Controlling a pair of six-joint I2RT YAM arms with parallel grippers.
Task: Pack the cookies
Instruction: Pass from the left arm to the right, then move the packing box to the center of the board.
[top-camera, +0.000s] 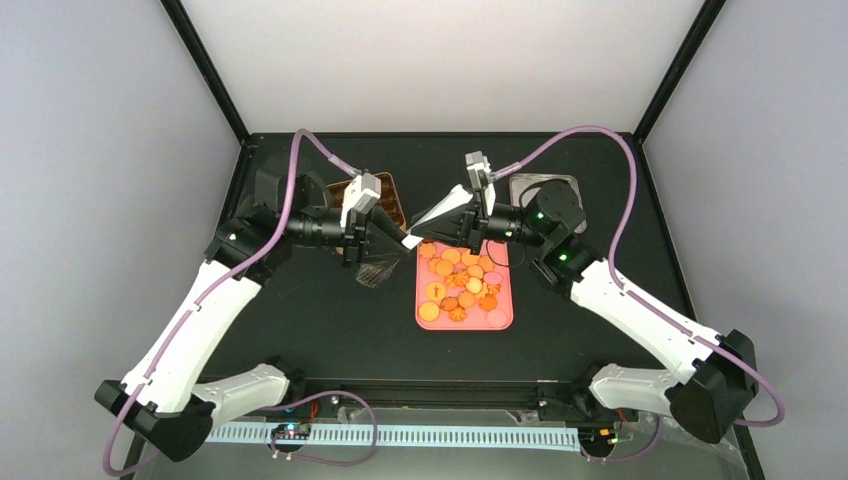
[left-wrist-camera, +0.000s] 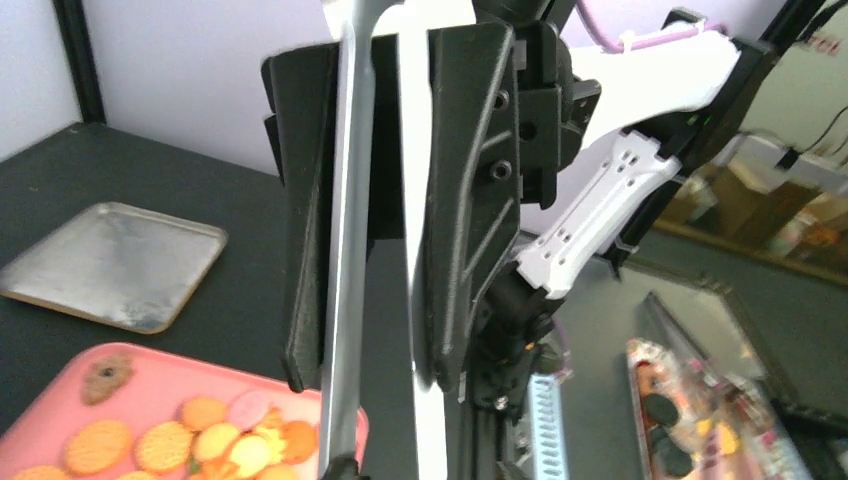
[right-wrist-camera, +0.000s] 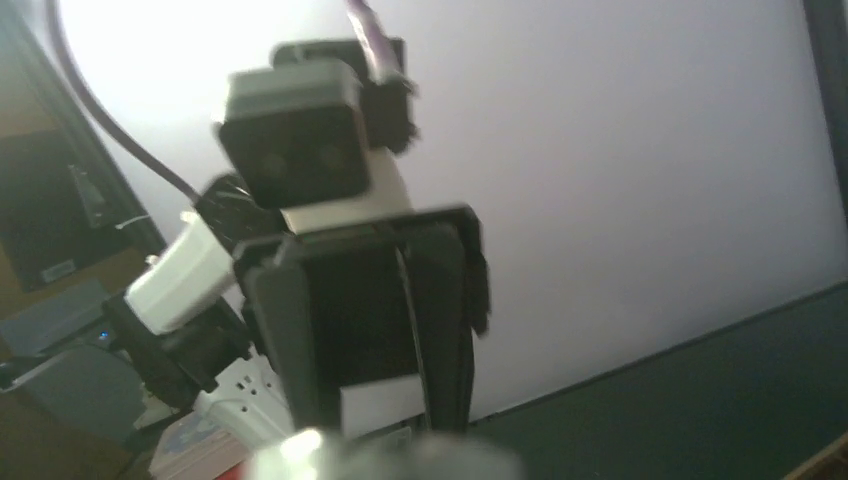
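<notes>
The cookies (top-camera: 462, 283), mostly round and orange with a few pink ones, lie on a pink tray (top-camera: 505, 320); they show too in the left wrist view as cookies (left-wrist-camera: 200, 440). Above the tray's far left corner both grippers face each other, a little apart. My right gripper has the two arms of the metal tongs (left-wrist-camera: 345, 250) between its fingers, both fingers touching them. My left gripper points at the tongs. The right gripper's own jaws are hidden in the right wrist view, where only a blurred grey shape (right-wrist-camera: 400, 460) fills the bottom edge.
A tin with brown compartments (top-camera: 392, 205) sits behind the left gripper. A silver lid (top-camera: 525, 187) (left-wrist-camera: 110, 262) lies at the far right behind the right wrist. The head of the tongs shows left of the tray.
</notes>
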